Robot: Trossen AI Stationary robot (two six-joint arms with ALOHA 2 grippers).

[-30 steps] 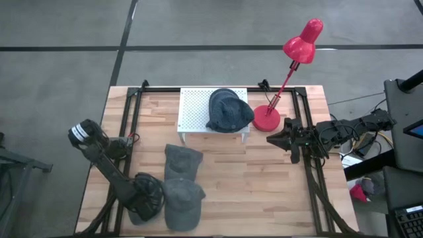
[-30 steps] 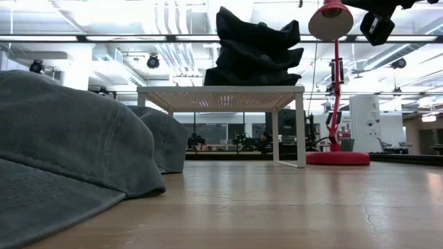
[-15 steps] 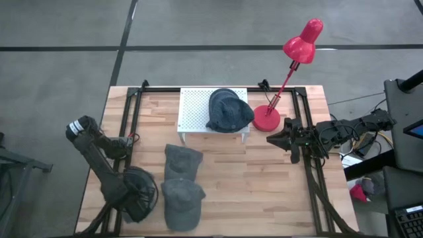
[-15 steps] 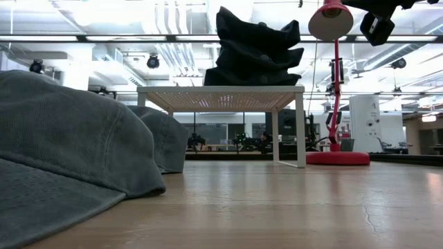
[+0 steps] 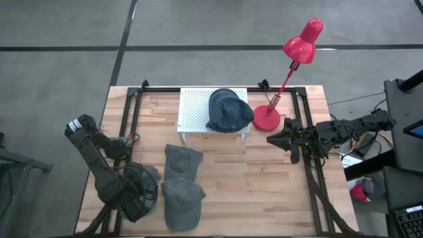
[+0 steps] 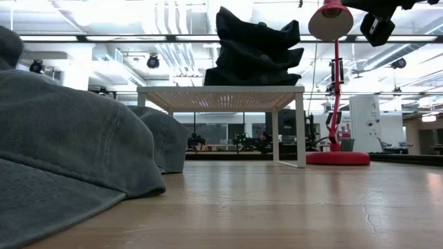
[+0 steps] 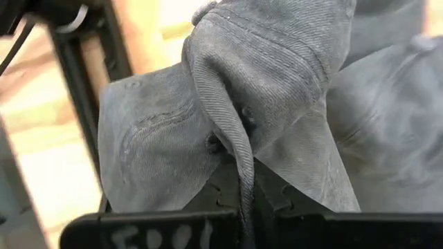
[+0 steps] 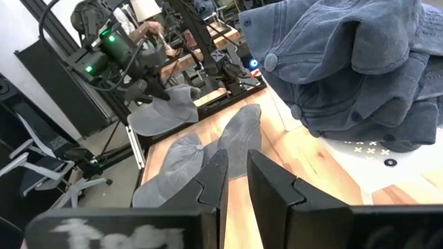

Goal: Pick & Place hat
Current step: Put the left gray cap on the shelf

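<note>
Our left claw (image 7: 239, 200) is clamped on a fold of the hat (image 7: 228, 104), held well above the bench (image 5: 251, 178) at its near-left corner. Soft, light cloth; it droops, so we pinch near the brim. The right claw (image 8: 235, 181) waits empty, fingers slightly apart.

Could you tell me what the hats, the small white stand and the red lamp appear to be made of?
The hats look like washed grey cotton twill: soft folds, visible weave and stitched seams in the left wrist view. The white stand seems painted perforated metal, its top dotted with small holes. The red lamp looks like glossy painted metal, though plastic cannot be ruled out.
</note>
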